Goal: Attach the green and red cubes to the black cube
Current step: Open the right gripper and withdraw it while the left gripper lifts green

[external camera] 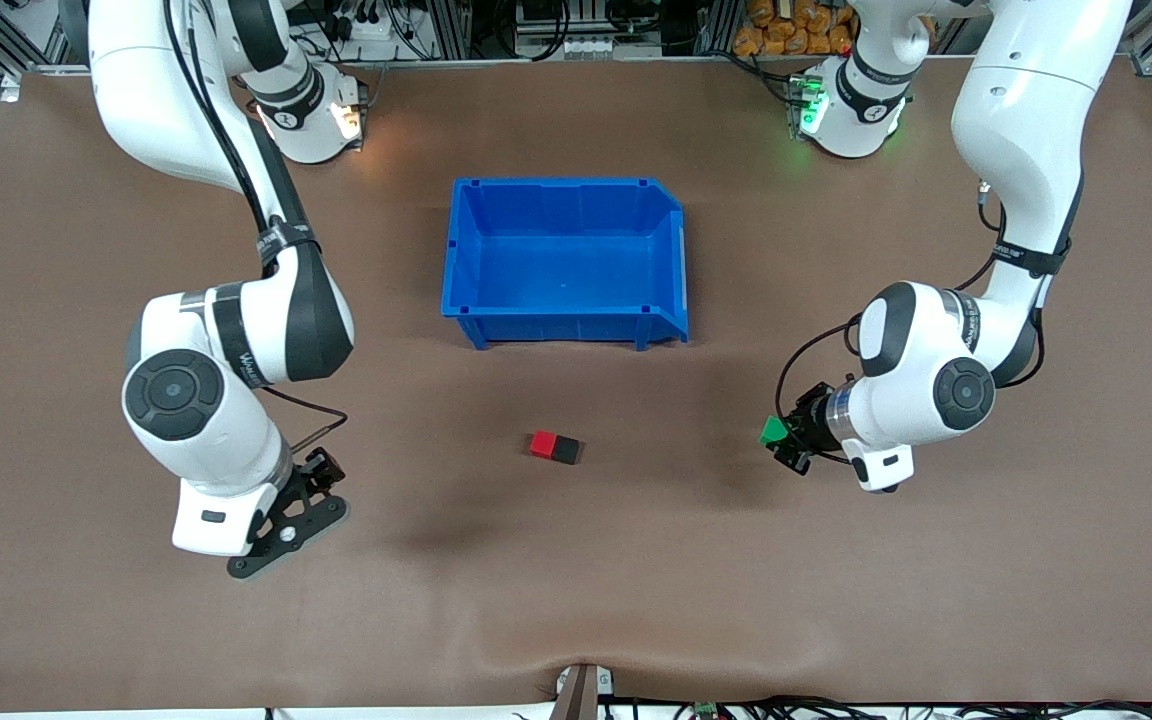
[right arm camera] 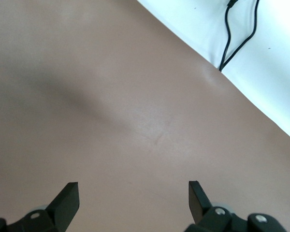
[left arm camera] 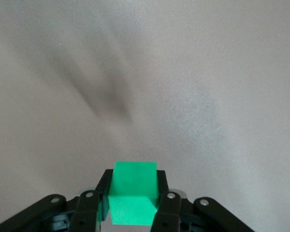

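Observation:
On the brown table, the red cube (external camera: 542,444) and the black cube (external camera: 566,450) sit touching side by side, nearer the front camera than the blue bin. The green cube (external camera: 773,431) (left arm camera: 133,193) is pinched between the black fingers of my left gripper (external camera: 778,437) (left arm camera: 133,200), held above the table toward the left arm's end, apart from the red and black pair. My right gripper (external camera: 308,505) (right arm camera: 133,195) hangs open over bare table toward the right arm's end, nothing between its fingers.
An empty blue bin (external camera: 566,190) stands in the middle of the table, farther from the front camera than the cubes. The table's front edge and a dark cable (right arm camera: 237,36) show in the right wrist view.

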You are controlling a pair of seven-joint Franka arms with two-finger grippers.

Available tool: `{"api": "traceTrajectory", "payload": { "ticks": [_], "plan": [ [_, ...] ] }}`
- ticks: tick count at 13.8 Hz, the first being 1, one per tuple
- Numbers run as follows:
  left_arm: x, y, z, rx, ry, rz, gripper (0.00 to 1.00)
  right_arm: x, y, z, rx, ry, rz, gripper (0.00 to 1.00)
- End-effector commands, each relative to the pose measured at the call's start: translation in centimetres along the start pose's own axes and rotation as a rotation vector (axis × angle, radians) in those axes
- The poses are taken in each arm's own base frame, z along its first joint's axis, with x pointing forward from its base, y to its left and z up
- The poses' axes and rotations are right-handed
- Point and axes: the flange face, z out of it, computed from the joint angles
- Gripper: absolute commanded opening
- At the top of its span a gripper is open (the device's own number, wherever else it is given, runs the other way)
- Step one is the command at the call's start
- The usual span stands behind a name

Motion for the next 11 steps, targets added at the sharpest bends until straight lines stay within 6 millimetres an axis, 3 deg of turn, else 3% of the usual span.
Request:
{"api": "traceTrajectory", "payload": {
  "ticks": [1, 3, 6, 10, 11],
  "plan": [
    [0.0, 0.9, -1.0, -0.022, -0.014, -0.028, 0.00, -1.0, 0.6, -2.5, 0.021, 0.008, 0.035, 1.00],
    [0.1, 1.2, -0.9, -0.025, -0.016, -0.031, 0.00, -1.8, 1.5, -3.4, 0.015, -0.016, 0.105, 1.00],
    [0.0, 1.2, -0.5, -0.026, -0.038, -0.044, 0.00, -4.4, 3.7, -7.4, 0.022, -0.048, 0.212, 1.00],
    [-0.1, 2.1, 0.4, -0.035, -0.077, -0.102, 0.00, -11.3, 10.0, -10.8, 0.098, -0.078, 0.346, 1.00],
    [-1.1, 2.4, 1.1, -0.028, -0.079, -0.122, 0.00, -13.4, 11.4, -11.3, 0.128, -0.074, 0.384, 1.00]
  ]
}}
